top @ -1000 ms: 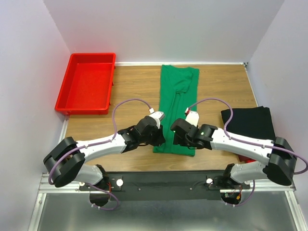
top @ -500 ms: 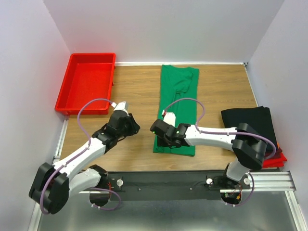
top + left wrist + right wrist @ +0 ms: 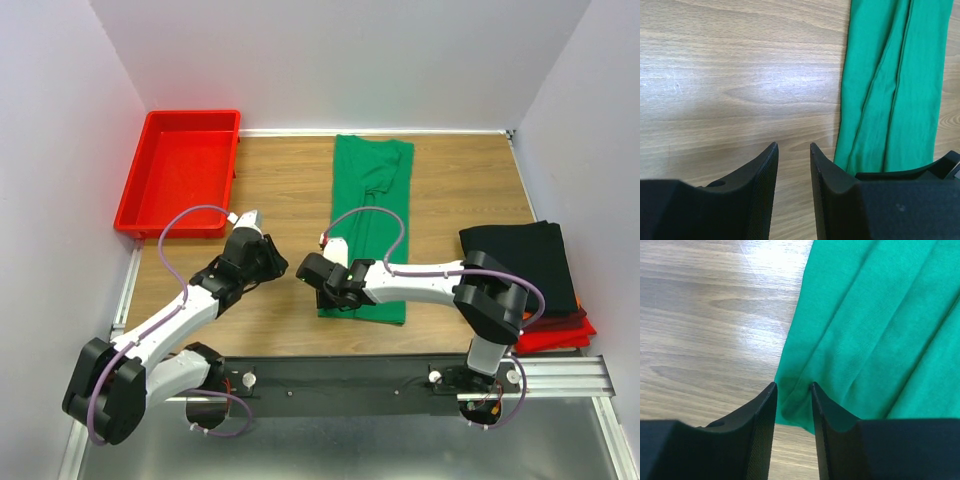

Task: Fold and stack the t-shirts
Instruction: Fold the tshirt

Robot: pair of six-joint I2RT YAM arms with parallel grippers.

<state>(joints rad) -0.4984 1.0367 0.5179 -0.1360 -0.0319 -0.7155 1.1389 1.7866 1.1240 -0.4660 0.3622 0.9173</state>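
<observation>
Green t-shirt (image 3: 865,315) puckers at its seven-o'clock corner between parted jaws of the right pincer (image 3: 793,390), left pincer (image 3: 794,150) gapes empty at nine o'clock: pinch one layer only and the fold could spill.

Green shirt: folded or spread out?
Partly folded. The green shirt lies as a long narrow strip, its sides turned inward, layered edges showing; not folded crosswise.
</observation>
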